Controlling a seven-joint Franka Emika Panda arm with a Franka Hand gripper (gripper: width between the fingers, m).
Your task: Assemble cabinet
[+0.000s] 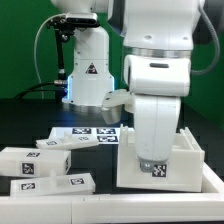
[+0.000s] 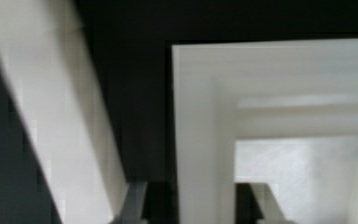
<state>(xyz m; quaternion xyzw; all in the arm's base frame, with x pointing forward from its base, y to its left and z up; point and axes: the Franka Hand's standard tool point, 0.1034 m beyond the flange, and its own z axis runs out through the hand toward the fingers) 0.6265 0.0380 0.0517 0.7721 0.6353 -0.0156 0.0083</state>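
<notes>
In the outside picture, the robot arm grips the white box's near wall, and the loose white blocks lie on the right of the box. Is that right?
Not quite. The blocks lie to the exterior view's left of the box, not its right. The arm does grip the box's near wall, as the exterior view shows.

White plastic cabinet box point(image 1: 135, 168), upright, open-topped
White tagged block point(image 1: 36, 160) and white tagged slab point(image 1: 50, 186) lie flat toward the exterior view's left.

Black table point(image 1: 110, 205) carries the marker board point(image 1: 85, 135) centrally, two tagged white blocks point(image 1: 35, 160) near the exterior view's left, open cabinet box point(image 1: 135, 167) toward its right.
</notes>
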